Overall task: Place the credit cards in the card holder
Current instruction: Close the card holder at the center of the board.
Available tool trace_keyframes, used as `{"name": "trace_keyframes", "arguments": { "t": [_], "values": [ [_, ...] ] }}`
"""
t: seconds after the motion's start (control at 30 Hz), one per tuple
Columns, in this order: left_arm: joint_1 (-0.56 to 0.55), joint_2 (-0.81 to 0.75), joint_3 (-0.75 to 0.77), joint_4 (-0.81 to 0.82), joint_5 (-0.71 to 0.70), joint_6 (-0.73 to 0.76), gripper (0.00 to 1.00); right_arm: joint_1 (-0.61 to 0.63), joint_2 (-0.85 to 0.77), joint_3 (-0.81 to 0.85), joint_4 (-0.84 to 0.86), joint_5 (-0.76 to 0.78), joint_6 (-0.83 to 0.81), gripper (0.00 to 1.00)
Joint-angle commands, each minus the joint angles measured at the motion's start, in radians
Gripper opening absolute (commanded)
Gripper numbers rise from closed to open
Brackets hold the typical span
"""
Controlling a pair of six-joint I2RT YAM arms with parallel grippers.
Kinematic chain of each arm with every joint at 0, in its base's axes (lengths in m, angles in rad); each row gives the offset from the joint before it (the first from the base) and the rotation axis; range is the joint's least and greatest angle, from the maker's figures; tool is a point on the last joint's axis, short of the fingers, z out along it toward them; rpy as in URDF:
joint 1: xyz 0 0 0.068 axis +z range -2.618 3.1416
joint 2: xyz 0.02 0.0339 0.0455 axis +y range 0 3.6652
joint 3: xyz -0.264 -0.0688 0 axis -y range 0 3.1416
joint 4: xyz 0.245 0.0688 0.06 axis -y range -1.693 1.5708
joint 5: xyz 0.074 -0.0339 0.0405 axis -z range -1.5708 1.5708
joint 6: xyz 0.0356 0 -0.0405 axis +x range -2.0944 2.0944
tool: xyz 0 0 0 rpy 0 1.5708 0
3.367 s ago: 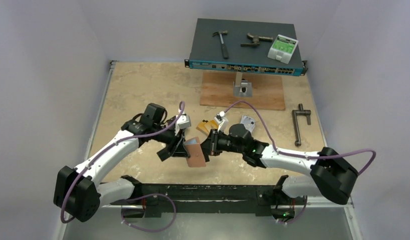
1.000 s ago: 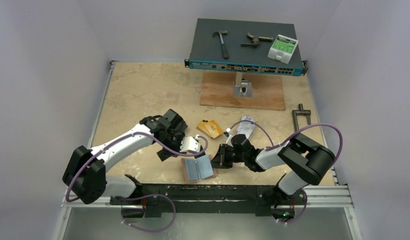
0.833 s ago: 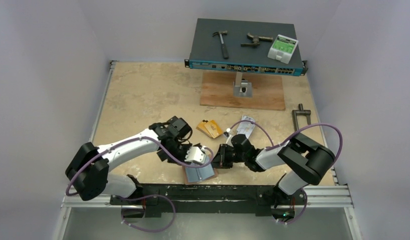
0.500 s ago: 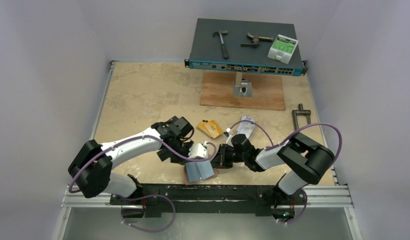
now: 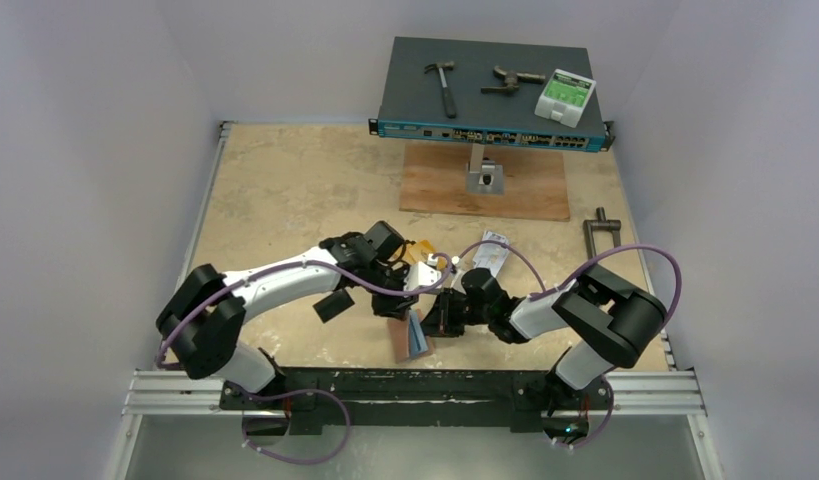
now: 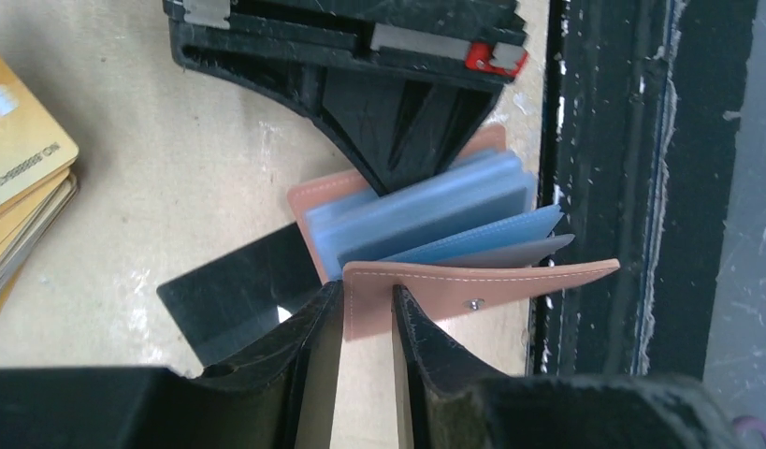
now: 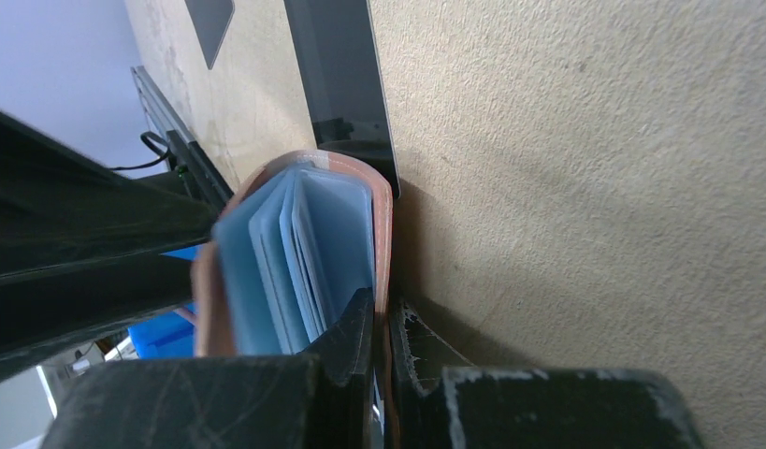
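We see the card holder (image 5: 413,336) in the lower middle of the top view, near the front edge of the counter (image 5: 285,180) and just beside the black rail (image 6: 603,140). It is standing partly open rather than lying flat. In the left wrist view its blue sleeves (image 6: 426,210) fan out between the two salmon-pink covers. The right gripper (image 5: 437,318) reaches in from the right of the frame, its jaws clenched on one pink cover, as its own camera shows (image 7: 381,323). The left gripper (image 6: 365,301) comes from the lower edge of its view, its jaws narrowly parted around the end of the raised cover that carries the snap. We cannot tell whether they press on it. A black card (image 6: 234,304) lies flat on the counter, touching the holder's spine at left centre of that view. The orange-gold cards (image 6: 19,178) sit stacked at the upper left, apart from the holder. In the top view a second black card (image 5: 333,305) lies left of the holder, below the left arm.
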Motion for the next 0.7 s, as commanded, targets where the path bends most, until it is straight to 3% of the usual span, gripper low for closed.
{"name": "trace_keyframes", "arguments": {
  "t": [0.0,0.2,0.4,0.5,0.67],
  "values": [
    [-0.028,0.085,0.026,0.073,0.017,-0.035,0.25,0.001,0.023,-0.028,-0.153,0.106,-0.051,0.00],
    [-0.092,0.123,0.026,0.152,-0.181,-0.085,0.25,0.001,0.018,-0.029,-0.159,0.105,-0.042,0.00],
    [-0.110,0.153,0.097,0.042,-0.292,-0.170,0.22,0.001,0.014,-0.038,-0.161,0.100,-0.032,0.00],
    [-0.111,0.154,0.134,-0.043,-0.255,-0.143,0.19,0.001,0.010,-0.047,-0.156,0.102,-0.024,0.00],
    [-0.112,0.016,0.002,0.018,-0.084,-0.017,0.19,0.000,-0.015,-0.063,-0.161,0.119,-0.005,0.00]
  ]
}}
